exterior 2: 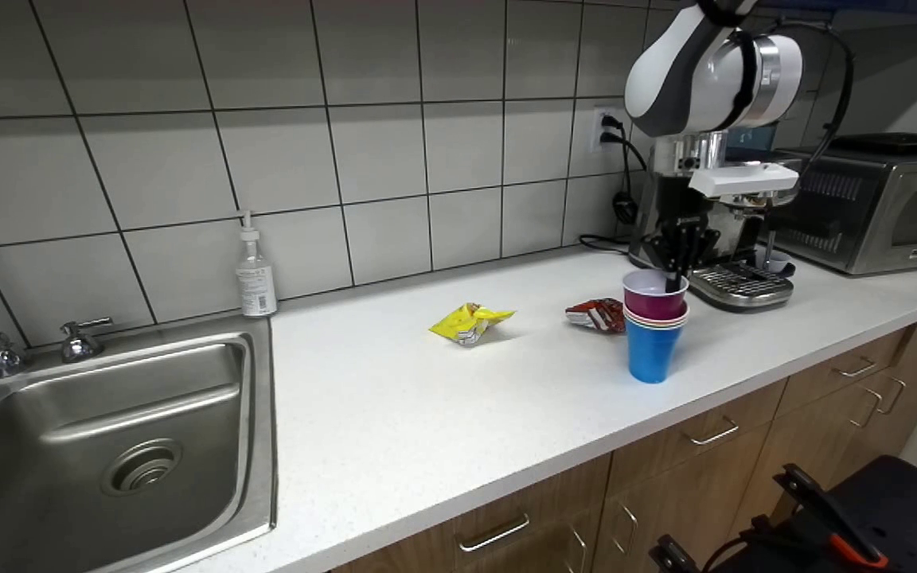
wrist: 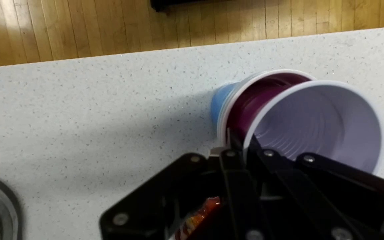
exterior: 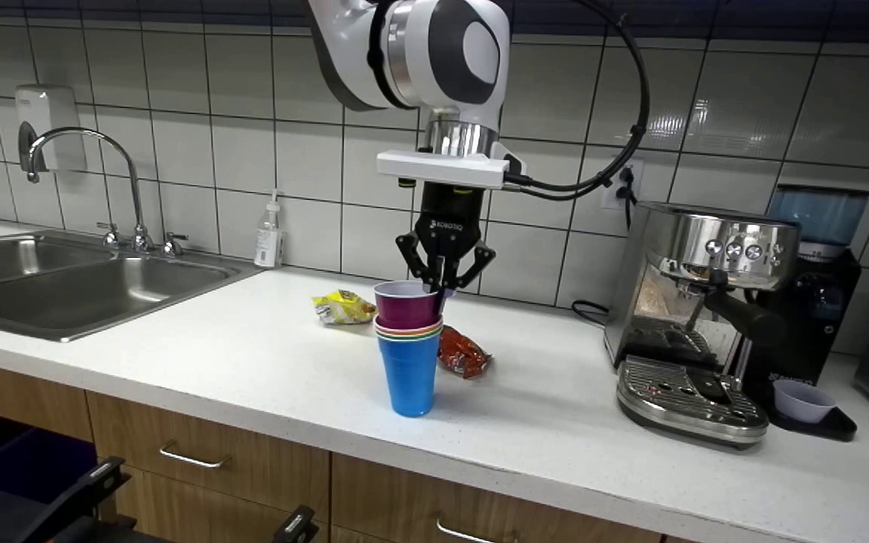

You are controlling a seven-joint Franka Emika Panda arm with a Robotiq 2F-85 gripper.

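Observation:
A purple cup with a pale lilac inside sits at the top of a stack, its lower part hidden within the cups below. Beneath it, the outermost cup is blue, with several pale, orange and green rims showing at its top. My gripper points down at the stack and is shut on the purple cup's wall. In the wrist view the purple cup's rim passes between the fingers of my gripper, one inside the cup and one outside. Seen there, the purple cup stands off-centre over the blue cup.
A red wrapper lies just behind the stack, and a yellow wrapper farther toward the sink. The espresso machine stands on the other side. A soap bottle is by the wall. The counter's front edge runs near the stack.

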